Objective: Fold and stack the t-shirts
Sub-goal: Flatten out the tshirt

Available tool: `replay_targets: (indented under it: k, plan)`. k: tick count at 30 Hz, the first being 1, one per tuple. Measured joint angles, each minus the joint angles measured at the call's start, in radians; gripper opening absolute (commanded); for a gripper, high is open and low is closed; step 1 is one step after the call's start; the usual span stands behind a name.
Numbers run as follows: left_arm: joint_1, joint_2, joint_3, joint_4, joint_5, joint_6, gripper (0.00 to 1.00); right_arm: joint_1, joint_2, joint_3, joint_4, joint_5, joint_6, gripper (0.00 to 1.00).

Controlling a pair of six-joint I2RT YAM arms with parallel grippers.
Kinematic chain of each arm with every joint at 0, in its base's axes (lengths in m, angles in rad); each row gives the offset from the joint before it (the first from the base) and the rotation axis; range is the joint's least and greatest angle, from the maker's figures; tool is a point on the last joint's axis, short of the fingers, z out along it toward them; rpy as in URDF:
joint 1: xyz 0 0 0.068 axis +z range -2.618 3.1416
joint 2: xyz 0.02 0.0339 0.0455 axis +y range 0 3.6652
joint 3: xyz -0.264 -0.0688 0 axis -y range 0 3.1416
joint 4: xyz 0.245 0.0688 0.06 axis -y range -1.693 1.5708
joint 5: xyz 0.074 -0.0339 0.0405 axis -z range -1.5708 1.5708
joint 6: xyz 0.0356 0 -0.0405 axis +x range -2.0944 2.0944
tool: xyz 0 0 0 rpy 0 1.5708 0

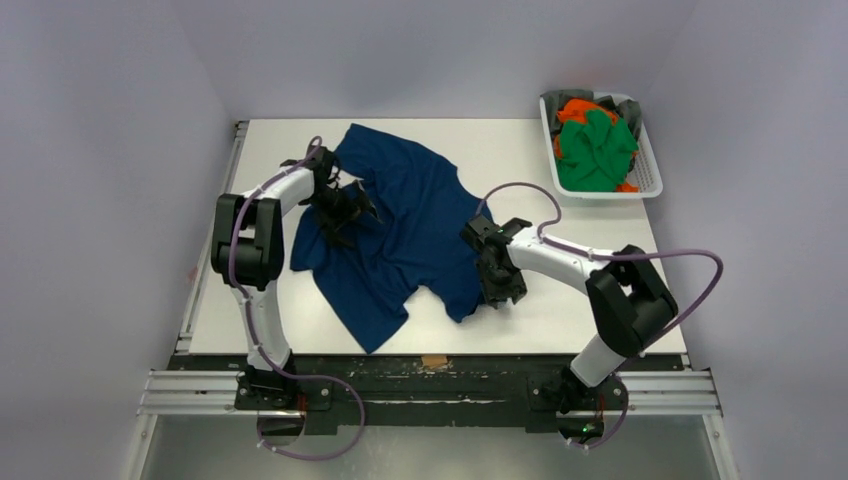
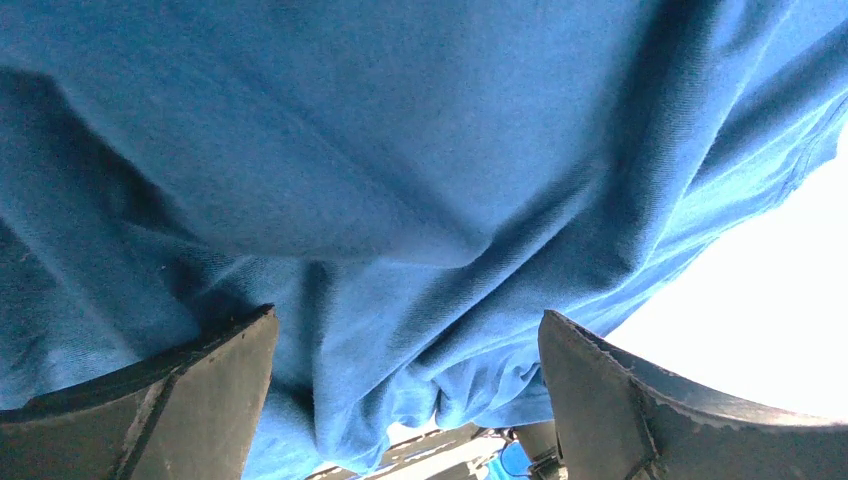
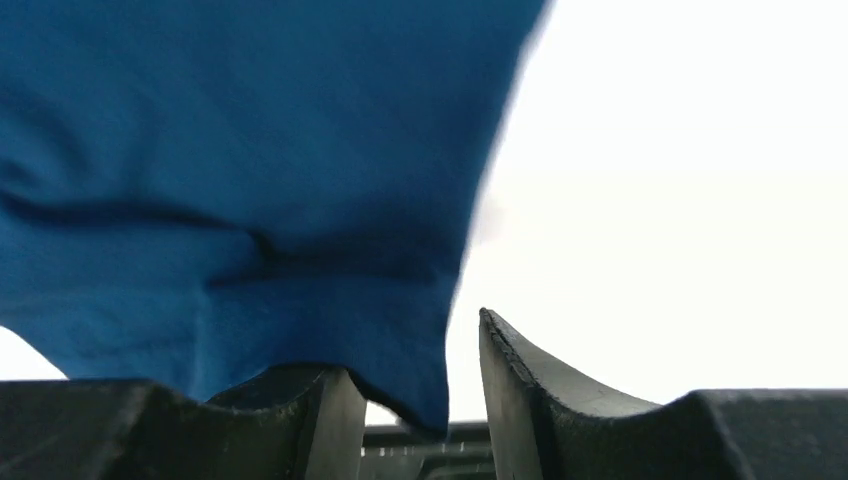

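Note:
A navy blue t-shirt (image 1: 400, 230) lies crumpled and spread on the white table (image 1: 520, 150). My left gripper (image 1: 345, 213) is over the shirt's left part. In the left wrist view the left gripper (image 2: 408, 315) is wide open, with folds of blue cloth (image 2: 400, 200) filling the space between its fingers. My right gripper (image 1: 500, 283) is at the shirt's right lower edge. In the right wrist view the right gripper (image 3: 410, 345) is open. The shirt's edge (image 3: 300, 200) drapes over its left finger (image 3: 320, 420) and hangs into the gap, unpinched.
A white basket (image 1: 603, 192) at the back right holds a green shirt (image 1: 596, 150) and an orange one (image 1: 574, 110) on darker cloth. Bare table lies right of the blue shirt and along the near edge.

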Motion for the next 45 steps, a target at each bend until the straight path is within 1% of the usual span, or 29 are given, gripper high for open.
replay_targets:
  k: [5, 7, 10, 13, 16, 17, 20, 23, 26, 29, 31, 32, 35, 37, 40, 45]
  plan:
    - [0.019, 0.000, 0.000, -0.011, -0.001, 0.001, 1.00, 0.000, -0.139, -0.062, -0.166, -0.005, 0.185, 0.48]
    - [0.021, 0.000, 0.000, -0.013, -0.002, 0.002, 1.00, 0.000, -0.196, -0.068, -0.201, -0.003, 0.214, 0.55]
    - [0.021, -0.002, 0.000, -0.015, -0.005, 0.009, 1.00, -0.013, -0.230, -0.048, -0.203, 0.013, 0.220, 0.61]
    - [0.021, -0.016, -0.005, -0.018, -0.028, 0.020, 1.00, -0.051, -0.230, -0.006, -0.120, 0.021, 0.195, 0.63]
    - [0.023, -0.054, -0.029, -0.019, -0.060, 0.024, 1.00, -0.114, -0.220, 0.028, 0.069, -0.042, 0.149, 0.67]
    - [0.023, -0.068, -0.036, -0.019, -0.069, 0.025, 1.00, -0.135, -0.200, 0.051, 0.154, -0.068, 0.122, 0.69]
    - [0.028, -0.092, -0.054, -0.010, -0.078, 0.024, 1.00, -0.156, -0.079, 0.159, 0.315, -0.116, 0.055, 0.71]
    - [0.035, -0.092, -0.069, 0.008, -0.076, 0.022, 1.00, -0.156, 0.160, 0.378, 0.467, -0.184, -0.014, 0.72]
    - [0.040, -0.084, -0.069, 0.017, -0.073, 0.017, 1.00, -0.155, 0.371, 0.559, 0.554, -0.233, -0.048, 0.72]
    - [0.046, -0.068, -0.068, 0.027, -0.072, 0.009, 1.00, -0.157, 0.526, 0.672, 0.586, -0.259, -0.060, 0.72]
    - [0.051, -0.055, -0.056, 0.020, -0.070, -0.003, 1.00, -0.160, 0.595, 0.707, 0.589, -0.266, -0.065, 0.72]
    - [0.053, -0.044, -0.037, 0.009, -0.069, -0.004, 1.00, -0.162, 0.618, 0.709, 0.590, -0.265, -0.072, 0.72]
    - [0.056, 0.004, 0.030, -0.006, -0.069, -0.009, 1.00, -0.171, 0.602, 0.698, 0.615, -0.265, -0.072, 0.72]
    - [0.056, 0.045, 0.091, -0.026, -0.065, -0.008, 1.00, -0.185, 0.581, 0.640, 0.637, -0.262, -0.072, 0.72]
    - [0.047, 0.109, 0.197, -0.059, -0.066, -0.001, 1.00, -0.217, 0.515, 0.519, 0.692, -0.264, -0.056, 0.72]
    - [0.001, 0.189, 0.326, -0.114, -0.061, 0.023, 1.00, -0.299, 0.337, 0.248, 0.752, -0.256, -0.003, 0.71]
